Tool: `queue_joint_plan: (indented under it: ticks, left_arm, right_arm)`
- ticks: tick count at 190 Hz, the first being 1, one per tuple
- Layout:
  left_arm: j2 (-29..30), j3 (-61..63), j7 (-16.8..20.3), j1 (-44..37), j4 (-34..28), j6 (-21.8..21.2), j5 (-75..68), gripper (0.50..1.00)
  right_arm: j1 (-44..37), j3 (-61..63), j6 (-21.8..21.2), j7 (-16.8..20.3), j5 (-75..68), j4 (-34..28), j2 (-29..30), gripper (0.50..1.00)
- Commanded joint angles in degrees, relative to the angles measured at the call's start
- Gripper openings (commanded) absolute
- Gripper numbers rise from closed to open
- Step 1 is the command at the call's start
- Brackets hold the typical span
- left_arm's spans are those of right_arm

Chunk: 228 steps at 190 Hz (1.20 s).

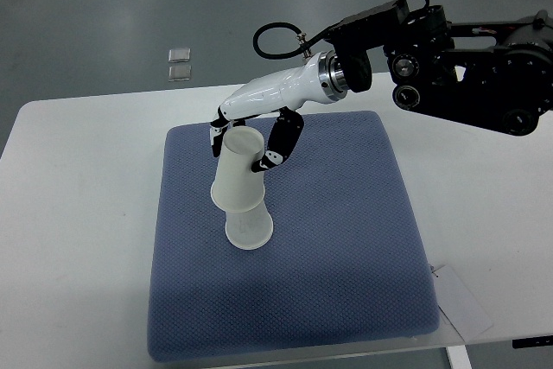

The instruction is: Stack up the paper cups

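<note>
A white paper cup (237,172) is held upside down and tilted in my right hand (252,138), whose fingers are curled around its upper part. Its wide rim sits over a second white paper cup (250,226), which stands upside down on the blue mat (346,239); only the lower part of that cup shows. My right arm (449,58) comes in from the right edge. The left arm is out of view.
The blue mat lies on a white table (78,239). A white card (462,300) lies by the mat's near right corner. Two small clear squares (179,62) lie on the grey floor beyond the table.
</note>
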<state>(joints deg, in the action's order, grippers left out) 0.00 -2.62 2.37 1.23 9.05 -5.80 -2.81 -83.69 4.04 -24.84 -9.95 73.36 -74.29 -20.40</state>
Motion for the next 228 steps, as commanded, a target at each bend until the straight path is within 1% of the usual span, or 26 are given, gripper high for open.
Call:
queue_joint_plan:
  ticks: [1,33,106,117,121,122,126,132,166,178,191,210,218,220,228]
  left_arm:
    - [0.0,0.0,0.0,0.0,0.0,0.0,0.0,1.000]
    - [0.0,0.0,0.0,0.0,0.0,0.0,0.0,1.000]
    - [0.0,0.0,0.0,0.0,0.0,0.0,0.0,1.000]
    - [0.0,0.1,0.0,0.0,0.0,0.0,0.0,1.000]
    - [0.0,0.0,0.0,0.0,0.0,0.0,0.0,1.000]
    - [0.0,0.0,0.0,0.0,0.0,0.0,0.0,1.000]
    - [0.0,0.0,0.0,0.0,0.0,0.0,0.0,1.000]
    - [0.0,0.1,0.0,0.0,0.0,0.0,0.0,1.000]
    - [0.0,0.0,0.0,0.0,0.0,0.0,0.0,1.000]
    - [0.0,0.0,0.0,0.0,0.0,0.0,0.0,1.000]
    - [0.0,0.1,0.0,0.0,0.0,0.0,0.0,1.000]
    - [0.0,0.0,0.0,0.0,0.0,0.0,0.0,1.000]
    - [0.0,0.0,0.0,0.0,0.0,0.0,0.0,1.000]
    - [0.0,0.0,0.0,0.0,0.0,0.0,0.0,1.000]
    - [0.0,0.0,0.0,0.0,0.0,0.0,0.0,1.000]
  right_arm:
    - [-0.1,0.1,-0.5,0.0,-0.3,-0.1,-0.1,0.754]
    - [-0.1,0.1,-0.6,-0.1,-0.7,-0.1,-0.3,0.772]
    - [0.0,0.1,-3.4,-0.2,-0.8,-1.9,-0.6,0.774]
    - [0.0,0.1,-3.5,-0.2,-0.8,-2.1,-0.7,0.793]
    - [0.0,0.2,-3.5,-0.2,-0.8,-2.1,-0.8,0.809]
    - [0.0,0.2,-3.5,-0.2,-0.8,-2.1,-0.8,0.821]
    - [0.0,0.3,-3.4,-0.2,-0.8,-2.0,-0.9,0.842]
    - [-0.1,0.3,-3.4,-0.2,-0.9,-2.0,-1.0,0.854]
    - [0.1,1.0,-2.2,-0.2,-2.5,-0.9,-3.5,0.860]
    - [1.1,2.1,-0.6,-0.1,-4.5,0.9,-5.0,0.860]
    - [3.9,3.7,1.5,0.1,-6.7,2.9,-6.1,0.860]
    - [10.2,7.4,5.6,1.2,-10.9,7.9,-7.1,0.860]
    - [13.9,9.4,8.1,1.8,-12.8,11.4,-6.8,0.860]
    - [15.7,10.5,9.5,1.9,-14.0,13.1,-6.4,0.860]
    - [19.0,12.6,12.5,2.0,-16.7,16.2,-5.7,0.860]
